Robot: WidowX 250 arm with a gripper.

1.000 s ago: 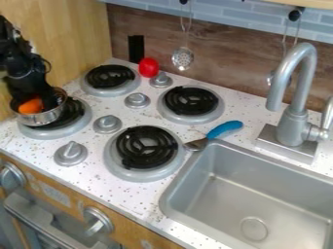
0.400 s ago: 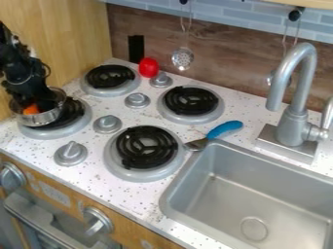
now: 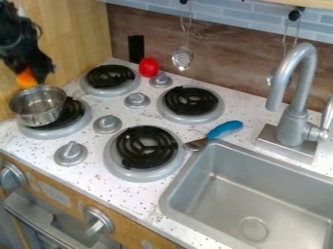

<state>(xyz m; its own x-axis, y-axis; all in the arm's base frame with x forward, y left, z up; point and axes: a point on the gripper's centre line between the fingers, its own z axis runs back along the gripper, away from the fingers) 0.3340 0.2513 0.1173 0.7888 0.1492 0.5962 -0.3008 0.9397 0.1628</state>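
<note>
Hanging just above the pot's (image 3: 39, 118) far rim, the orange thing (image 3: 26, 79) is off the surface (image 3: 101, 177); whether it touches that rim, I cannot tell. It sits at the lower end of the end effector (image 3: 34, 78), between the fingertips, with one dark finger showing on its right. The end effector looks closed about it, its fingers parted by roughly the thing's own width. Judging from this, the grasp and the lift clear of the pot's inside look done, while setting the thing down and letting go are left. Below, the pot stands upright, partly over a burner (image 3: 70, 115). Farther out, a red thing (image 3: 148, 67) lies beyond the pot to its right, and a blue-handled tool (image 3: 225, 129) rests well to the pot's right, beside the sink (image 3: 260, 194).
</note>
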